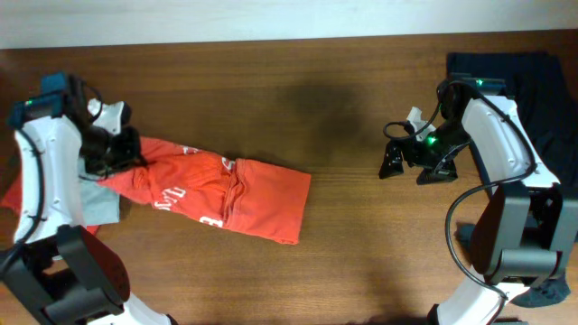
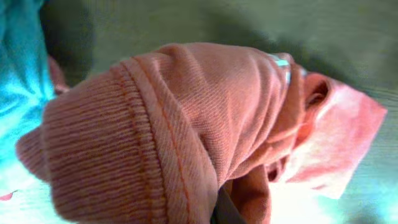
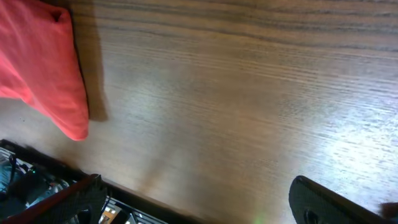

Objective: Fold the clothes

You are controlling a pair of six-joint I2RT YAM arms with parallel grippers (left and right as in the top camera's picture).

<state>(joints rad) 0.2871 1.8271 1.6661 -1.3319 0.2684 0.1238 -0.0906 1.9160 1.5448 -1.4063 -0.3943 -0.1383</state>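
Folding is under way: the left gripper [image 1: 120, 155] is pinching the crumpled orange-red cotton T-shirt [image 1: 257, 194] by its ribbed edge, while the right gripper [image 1: 406, 169] is hanging spread wide, well apart.

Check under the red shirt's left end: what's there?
A grey shirt pokes out beneath the red shirt there; elsewhere it lies on the table. How far the grey runs under it is covered.

Brown wooden table [image 1: 316, 99] with rumpled orange-red T-shirt [image 1: 230, 191], grey shirt [image 1: 99, 204], dark navy garment [image 1: 546, 90]
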